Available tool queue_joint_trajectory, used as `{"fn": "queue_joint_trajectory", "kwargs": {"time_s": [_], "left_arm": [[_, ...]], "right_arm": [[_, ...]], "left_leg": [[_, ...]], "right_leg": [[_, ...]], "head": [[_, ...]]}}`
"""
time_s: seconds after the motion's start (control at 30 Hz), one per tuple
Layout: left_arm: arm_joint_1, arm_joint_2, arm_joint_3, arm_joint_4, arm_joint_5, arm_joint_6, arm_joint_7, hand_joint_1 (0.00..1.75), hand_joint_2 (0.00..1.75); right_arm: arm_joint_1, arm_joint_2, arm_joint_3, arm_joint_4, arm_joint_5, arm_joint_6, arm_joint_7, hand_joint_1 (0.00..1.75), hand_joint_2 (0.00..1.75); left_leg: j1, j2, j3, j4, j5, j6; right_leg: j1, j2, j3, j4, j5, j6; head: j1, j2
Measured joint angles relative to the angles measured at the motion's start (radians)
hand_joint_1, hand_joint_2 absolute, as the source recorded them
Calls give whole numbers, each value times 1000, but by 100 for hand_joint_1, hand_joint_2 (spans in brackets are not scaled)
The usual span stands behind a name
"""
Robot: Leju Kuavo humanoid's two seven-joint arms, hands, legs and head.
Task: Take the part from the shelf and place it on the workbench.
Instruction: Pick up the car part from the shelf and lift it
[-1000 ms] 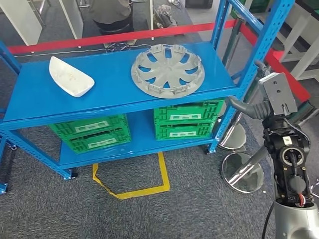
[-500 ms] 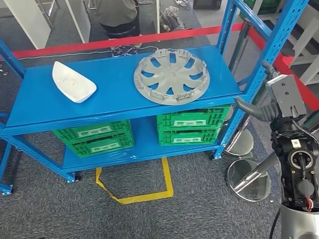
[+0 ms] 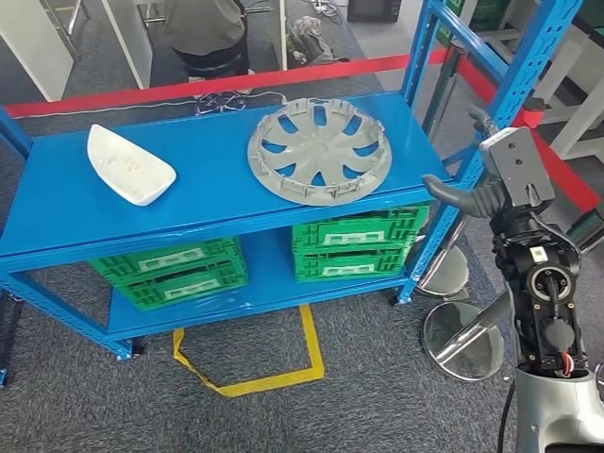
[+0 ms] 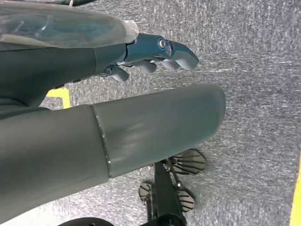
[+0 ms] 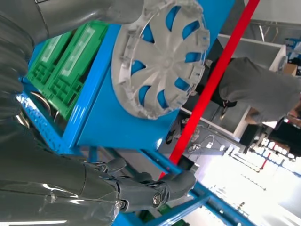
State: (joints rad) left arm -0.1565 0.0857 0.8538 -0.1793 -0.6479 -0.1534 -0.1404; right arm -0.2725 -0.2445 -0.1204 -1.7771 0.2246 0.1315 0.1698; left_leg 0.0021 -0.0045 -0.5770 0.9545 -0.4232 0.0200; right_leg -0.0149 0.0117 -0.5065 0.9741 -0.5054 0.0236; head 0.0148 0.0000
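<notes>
- Grey hubcap (image 3: 319, 151) lies flat on blue shelf's (image 3: 207, 189) top deck, inner side up; round, no long axis.
- Right robot hand (image 3: 466, 193) raised just off shelf's right end, empty, fingers apart; hubcap ahead-left. Nearer hand.
- Left robot hand (image 4: 156, 52) hangs over carpet, empty, fingers loosely extended.
- Crate (image 3: 352, 236) labels unreadable.
</notes>
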Motion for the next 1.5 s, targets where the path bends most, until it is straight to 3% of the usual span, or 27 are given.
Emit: {"fn": "queue_joint_trajectory", "kwargs": {"time_s": [0.07, 0.13, 0.17, 0.2, 0.27, 0.33, 0.4, 0.5, 0.57, 0.63, 0.67, 0.7, 0.73, 0.8, 0.87, 0.97, 1.03, 1.07, 1.13, 1.17, 1.2, 1.23, 1.3, 1.33, 1.4, 1.5], "left_arm": [[0, 0, 2, 0, 0, 0, 0, 0, 0], [1, -1, 3, 0, 0, 0, 0, 0, 0], [2, -1, 3, 0, 0, 0, 0, 0, 0], [3, -2, 4, 0, -1, 0, 0, 0, 0], [4, -2, 5, 0, -1, -2, 0, 0, 0], [4, -3, 6, 0, -1, -3, 0, 0, 0], [4, -3, 7, 0, -2, -4, 0, 0, 0], [2, -3, 9, 0, -3, -6, 0, 0, 0], [-1, -2, 10, 0, -4, -6, -1, 0, 0], [0, -2, 10, 0, -4, -6, -1, 0, 0], [2, -2, 10, 0, -4, -6, -1, 0, 0], [3, -2, 10, 0, -4, -6, -1, 0, 0], [4, -3, 11, 0, -4, -6, -1, 0, 0], [3, -2, 11, 0, -4, -6, -1, 0, 0], [2, -1, 11, 0, -4, -6, 0, 0, 0], [2, -2, 11, 0, -4, -5, 0, 0, 0], [2, -2, 11, 0, -2, -5, 0, 0, 0], [2, -2, 12, 0, -2, -5, 0, 0, 0], [2, -2, 12, 0, -1, -5, 0, 0, 0], [3, -2, 12, 0, -2, -5, 0, 0, 0], [4, -3, 12, 0, -2, -5, 0, 0, 0], [5, -3, 12, 0, -3, -6, 0, 0, 0], [6, -4, 12, 0, -4, -6, 0, 0, 0], [5, -4, 12, 0, -4, -5, 0, 0, 0], [5, -4, 12, 0, -4, -5, 0, 0, 0], [4, -2, 12, 0, -4, -5, -1, 0, 0]], "right_arm": [[-5, -4, 2, 5, -4, 0, 0, 0, 175], [-6, -6, 4, 11, -6, 1, 0, 0, 175], [-5, -6, 5, 15, -6, 1, 1, 0, 175], [-4, -6, 6, 18, -6, 1, 1, 0, 175], [-4, -8, 7, 22, -7, 1, 2, 0, 175], [-5, -12, 7, 23, -8, 1, 4, 0, 175], [-5, -14, 7, 25, -9, 1, 6, 0, 175], [-4, -16, 8, 25, -11, 1, 8, 0, 175], [-4, -18, 8, 25, -14, 2, 8, 0, 175], [-3, -20, 9, 26, -18, 2, 9, 0, 175], [-2, -20, 9, 27, -20, 2, 9, 0, 175], [-1, -20, 10, 28, -21, 2, 9, 0, 175], [-1, -20, 10, 28, -22, 2, 10, 0, 175], [0, -20, 10, 29, -23, 1, 9, 0, 175], [-1, -21, 10, 30, -25, 1, 9, 0, 175], [-2, -23, 11, 34, -25, 0, 5, 0, 175], [-4, -24, 10, 37, -25, 0, 3, 0, 175], [-5, -25, 10, 39, -25, -1, 2, 0, 175], [-5, -25, 10, 44, -25, -1, 2, 0, 175], [-4, -25, 10, 47, -25, -2, 2, 0, 175], [-2, -25, 10, 51, -25, -2, 2, 0, 175], [-1, -25, 10, 53, -25, -3, 2, 0, 175], [-2, -26, 10, 55, -25, -4, 2, 0, 175], [-2, -27, 10, 56, -25, -5, 2, 0, 175], [-3, -29, 10, 57, -25, -6, 2, 0, 175], [-2, -30, 10, 58, -25, -7, 1, 0, 175]], "left_leg": [[3, 0, 12, -7, -3, 10], [2, 0, 20, -6, -10, 16], [1, 0, 24, -6, -14, 17], [0, 0, 30, -6, -19, 17], [0, -1, 47, -6, -30, 14], [-2, -3, 59, -4, -41, 6], [-4, -2, 58, -3, -45, -3], [-4, 0, 55, 10, -57, -18], [-2, 0, 11, 100, -98, -31], [2, 0, -77, 243, -146, -41], [5, 0, -112, 291, -151, -44], [7, 0, -130, 300, -136, -46], [9, 0, -126, 269, -102, -47], [10, 0, -71, 126, -14, -44], [7, -1, -28, 23, 21, -35], [4, -2, -17, 3, 12, -16], [7, -1, -5, -5, 9, -3], [8, -1, 2, -8, 6, 3], [5, -1, 12, -8, -2, 12], [4, -1, 17, -8, -7, 13], [4, -2, 23, -8, -12, 14], [3, -2, 31, -8, -17, 13], [3, -4, 51, -8, -31, 8], [2, -5, 57, -7, -37, 4], [-1, -5, 61, -6, -44, -5], [-2, -3, 60, -3, -52, -19]], "right_leg": [[-2, -3, -43, 95, -46, 7], [-2, -4, -120, 237, -94, 10], [-2, -4, -148, 277, -96, 10], [-2, -4, -158, 279, -78, 10], [-1, -5, -121, 168, 7, 3], [3, -6, -68, 42, 61, -7], [9, -5, -45, -1, 60, -15], [2, -1, -31, -14, 58, -27], [-3, -3, -21, -22, 56, -35], [-3, -4, -18, -23, 52, -40], [-3, -4, -16, -23, 49, -41], [-3, -3, -12, -23, 45, -41], [-4, -2, -7, -23, 41, -40], [-5, -1, 6, -23, 30, -33], [-2, 2, 12, -23, 20, -23], [-1, 3, 16, -29, 12, -6], [-4, -1, 4, 5, -9, 4], [-4, -2, -20, 57, -33, 7], [-4, -4, -98, 204, -88, 11], [-4, -4, -134, 262, -100, 12], [-4, -4, -156, 286, -93, 12], [-4, -4, -158, 267, -64, 10], [-4, -5, -111, 135, 25, 4], [-2, -6, -83, 66, 56, 0], [3, -6, -50, -2, 71, -8], [1, -2, -39, -15, 65, -20]], "head": [[9, 0], [20, 0], [24, 0], [28, 0], [36, 0], [42, 0], [43, 0], [39, 0], [28, 0], [15, 0], [12, 0], [9, 0], [8, 0], [4, 0], [-1, 0], [-1, 0], [4, 0], [9, 0], [20, 0], [24, 0], [27, 0], [31, 0], [40, 0], [43, 0], [45, 0], [41, 0]]}}
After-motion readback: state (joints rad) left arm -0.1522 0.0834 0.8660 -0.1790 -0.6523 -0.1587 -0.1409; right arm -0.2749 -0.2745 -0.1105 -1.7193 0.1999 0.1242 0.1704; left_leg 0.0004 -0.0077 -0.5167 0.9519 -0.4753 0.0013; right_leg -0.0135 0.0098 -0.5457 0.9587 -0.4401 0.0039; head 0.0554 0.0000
